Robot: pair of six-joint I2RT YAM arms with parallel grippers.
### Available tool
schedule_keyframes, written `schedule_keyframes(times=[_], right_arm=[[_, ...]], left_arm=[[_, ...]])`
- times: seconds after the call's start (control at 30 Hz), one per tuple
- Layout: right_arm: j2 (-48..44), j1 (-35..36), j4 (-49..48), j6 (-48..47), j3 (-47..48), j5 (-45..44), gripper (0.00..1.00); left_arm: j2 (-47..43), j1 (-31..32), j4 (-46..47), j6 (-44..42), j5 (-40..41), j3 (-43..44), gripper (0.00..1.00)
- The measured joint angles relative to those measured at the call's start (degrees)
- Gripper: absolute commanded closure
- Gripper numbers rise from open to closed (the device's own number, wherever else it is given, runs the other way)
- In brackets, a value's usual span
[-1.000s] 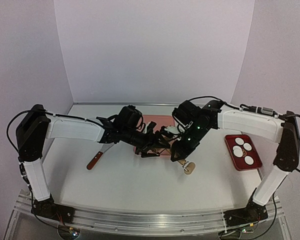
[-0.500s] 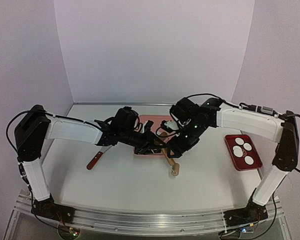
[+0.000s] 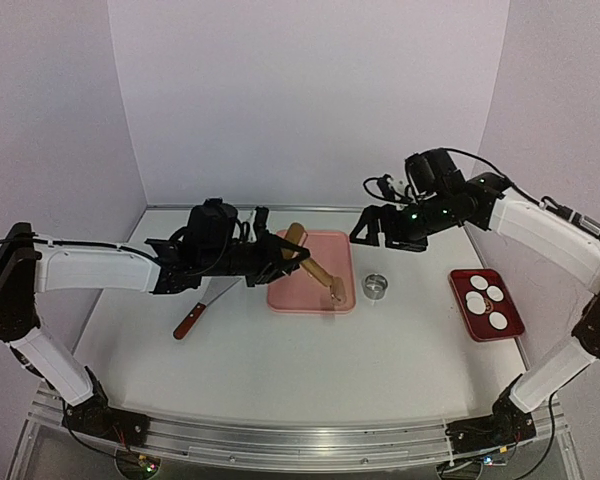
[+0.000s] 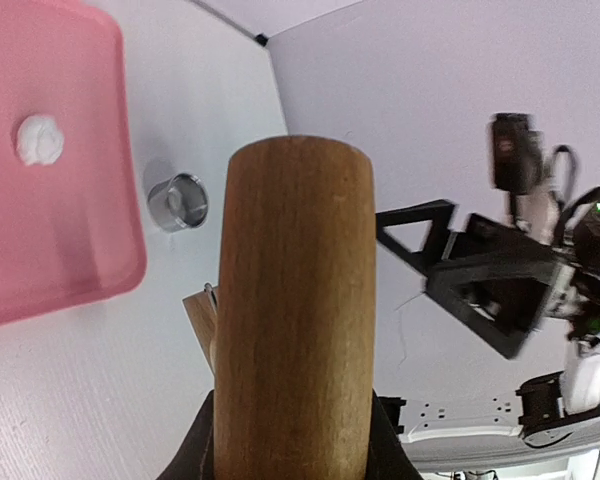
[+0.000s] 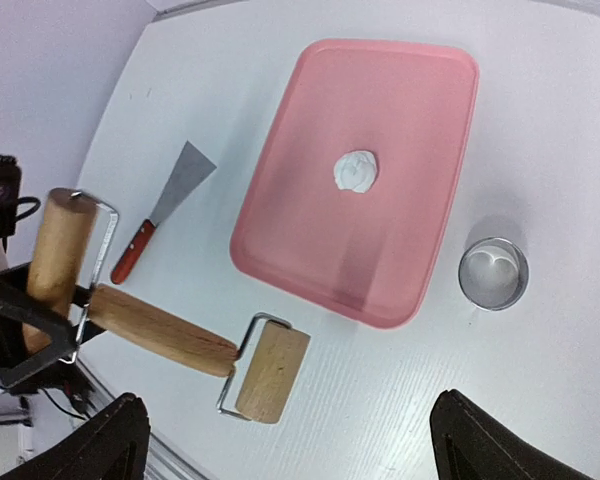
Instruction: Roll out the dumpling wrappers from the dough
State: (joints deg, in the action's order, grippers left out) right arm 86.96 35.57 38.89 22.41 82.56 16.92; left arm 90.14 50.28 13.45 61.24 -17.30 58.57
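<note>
Steel-bladed spatula [image 3: 193,318] lies on the worktop [image 3: 280,370] near-left of the left claw [image 3: 278,252], which clamps a wooden roller [image 3: 315,268]. Just ahead of that claw, the dough [image 5: 356,171] sits as a lump in the pink tray [image 5: 310,250]. Right claw [image 3: 380,230] hangs spread wide over tray and ring cutter [image 3: 377,287]; dumpling wrappers [image 3: 498,320] lie in a red tray [image 3: 482,328] to its right.

a wooden roller [image 4: 292,310] looms close, the dough [image 4: 38,139] lies on the pink tray [image 4: 80,260], metal ring [image 4: 178,200] just beside

four wrappers [image 3: 498,320], one dough lump [image 5: 355,171], one roller [image 5: 160,330], one cutter [image 5: 493,274], one spatula [image 5: 165,210].
</note>
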Motion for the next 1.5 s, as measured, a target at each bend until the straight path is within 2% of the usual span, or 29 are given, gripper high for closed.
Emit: schedule_keyframes(times=[0.17,0.3,0.67,1.0,1.3,1.5], right_arm=[[-2.6,-6.5,-11.9,9.1,-9.6,13.4,0.02],[-2.7,-6.8,-20.8,15.6,-14.2,21.3,0.02],[-0.3,-6.8,-45.6,31.6,-18.0,38.2,0.02],[0.8,-6.9,-52.2,36.6,-17.8,44.0,0.13],[1.3,-6.9,-52.9,38.3,-16.4,46.3,0.26],[2.1,-6.9,-53.0,38.5,-16.1,46.2,0.29]], left_arm=[[-3.4,0.0,3.4,-0.2,1.2,0.0,1.0],[-5.1,0.0,5.0,0.3,1.3,0.1,1.0],[-5.4,0.0,13.3,3.2,0.5,0.1,1.0],[-5.6,0.0,16.3,4.5,1.9,0.1,1.0],[-6.9,0.0,11.5,5.9,6.6,0.2,1.0],[-6.9,0.0,9.7,6.8,7.1,0.2,1.0]])
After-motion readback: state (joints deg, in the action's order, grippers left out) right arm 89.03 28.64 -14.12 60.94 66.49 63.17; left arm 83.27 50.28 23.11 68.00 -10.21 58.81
